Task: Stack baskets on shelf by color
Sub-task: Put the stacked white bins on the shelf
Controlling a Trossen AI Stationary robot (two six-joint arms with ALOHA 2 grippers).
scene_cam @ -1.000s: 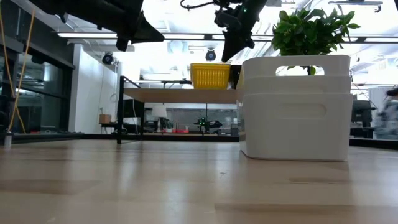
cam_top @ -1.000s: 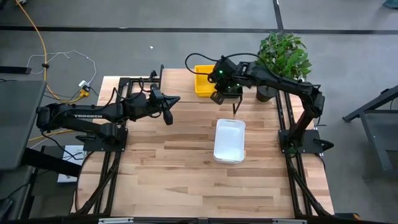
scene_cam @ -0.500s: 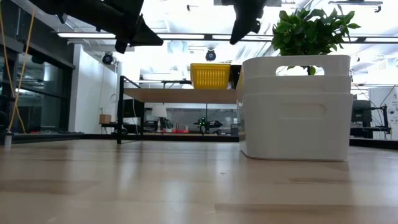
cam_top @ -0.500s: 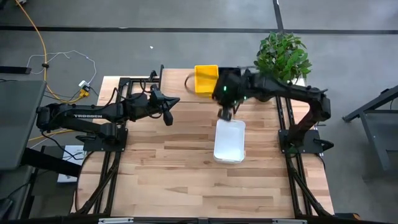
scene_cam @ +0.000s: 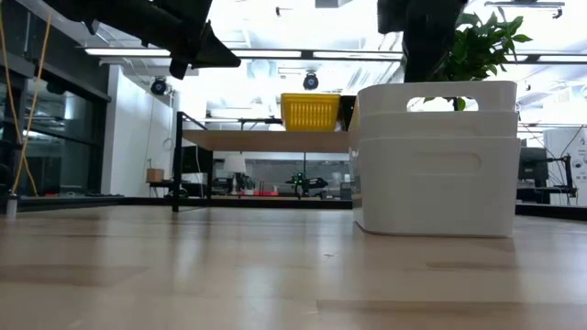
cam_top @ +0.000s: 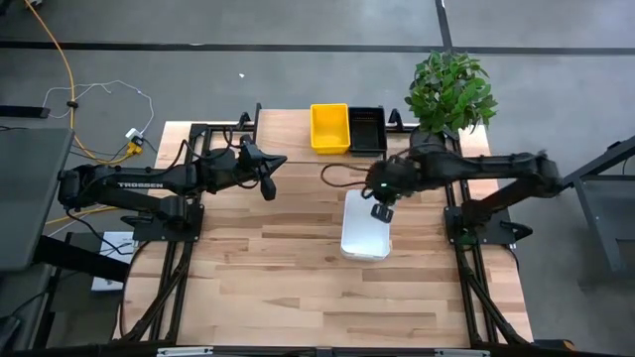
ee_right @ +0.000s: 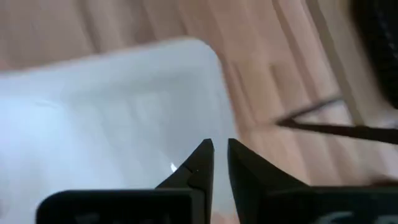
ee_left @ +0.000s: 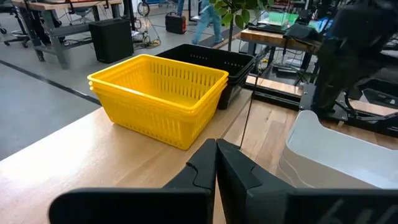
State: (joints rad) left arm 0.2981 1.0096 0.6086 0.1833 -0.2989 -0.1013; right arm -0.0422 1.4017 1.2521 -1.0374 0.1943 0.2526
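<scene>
Over the last second the right arm had swung away from the shelf at the table's twelve o'clock edge and come back toward the middle, so that the right gripper point(cam_top: 382, 211) now hung over the far end of the white baskets point(cam_top: 366, 224). With the arm gone from above them, the yellow baskets point(cam_top: 329, 128) and the black baskets point(cam_top: 367, 129) showed fully on the shelf point(cam_top: 288, 127) in the high view. In the right wrist view the gripper's two dark fingers point(ee_right: 193, 167) stood nearly together with only a thin slit between them, holding nothing, the white bin's rounded corner and bare inside below them.

The white baskets sat nested as one stack on the table point(cam_top: 258, 268), a little toward three o'clock from the centre, and not on the shelf. The yellow stack stood on the shelf with the black stack touching or just beside it at its three o'clock side; the left wrist view showed two yellow bins point(ee_left: 158, 96) nested and the black bins point(ee_left: 214, 65) behind them. A potted plant point(cam_top: 451, 87) stood past the black stack toward three o'clock.

The left arm had not moved. The left gripper point(cam_top: 270, 177) hovered between ten and eleven o'clock of the table's centre, its fingers pressed together and empty.
</scene>
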